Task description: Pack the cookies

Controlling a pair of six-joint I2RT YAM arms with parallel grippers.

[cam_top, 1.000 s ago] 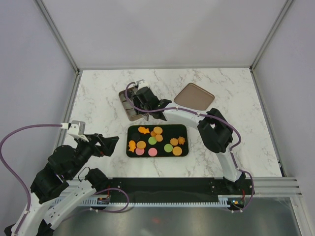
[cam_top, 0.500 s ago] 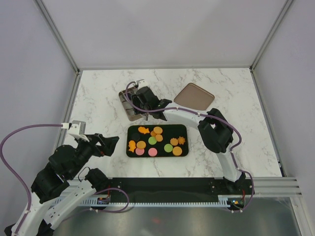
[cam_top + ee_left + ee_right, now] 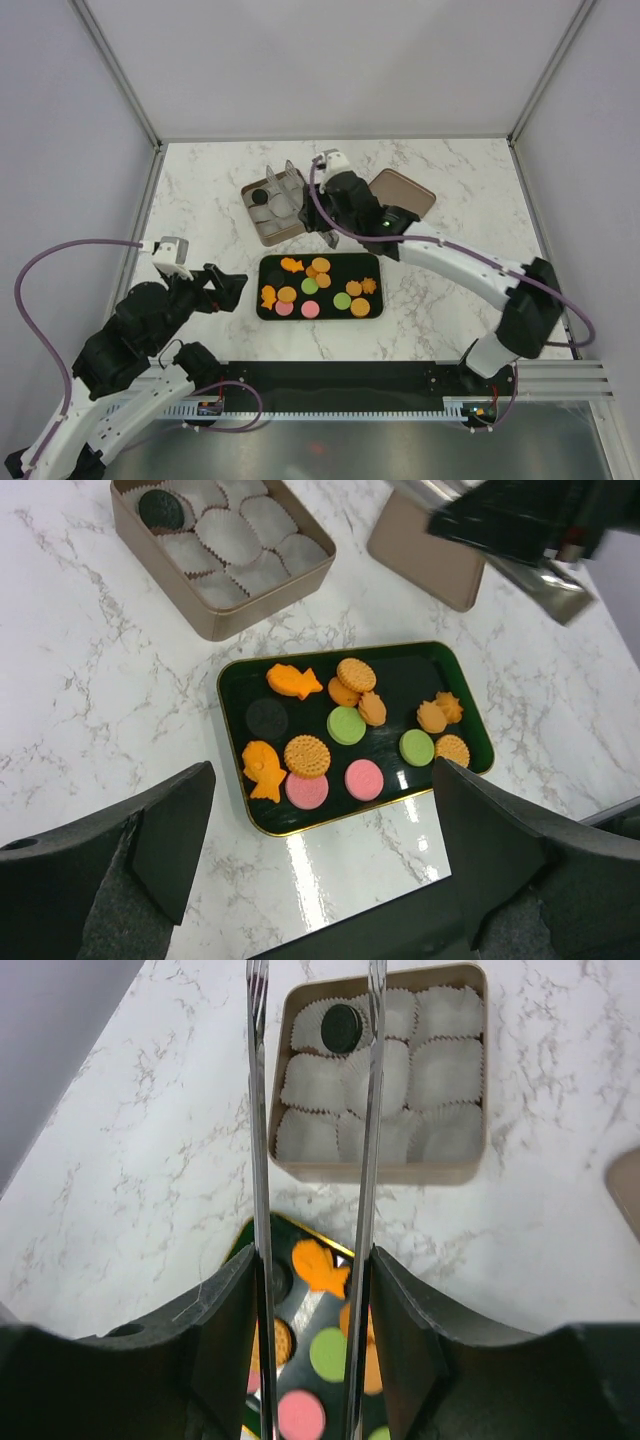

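Several cookies (image 3: 310, 286) lie on a black tray (image 3: 372, 262): orange, green and pink discs, orange fish shapes (image 3: 293, 680) and one black disc (image 3: 267, 717). One black cookie (image 3: 340, 1026) sits in a corner paper cup of the tan tin (image 3: 268, 240). My right gripper (image 3: 309, 213) hangs over the tin. Its long metal blades (image 3: 312, 975) stand open with nothing between them. My left gripper (image 3: 320, 880) is open wide, above the table just short of the tray's near left corner (image 3: 228, 287), and holds nothing.
The tin's lid (image 3: 395, 193) lies flat at the back right of the tray. White paper cups (image 3: 445, 1070) fill the rest of the tin (image 3: 215, 620). Grey walls close in the marble table (image 3: 200, 200) on three sides.
My right arm has drawn back to the right off the tin, uncovering the black cookie in its cup. The left gripper has crept slightly toward the tray.
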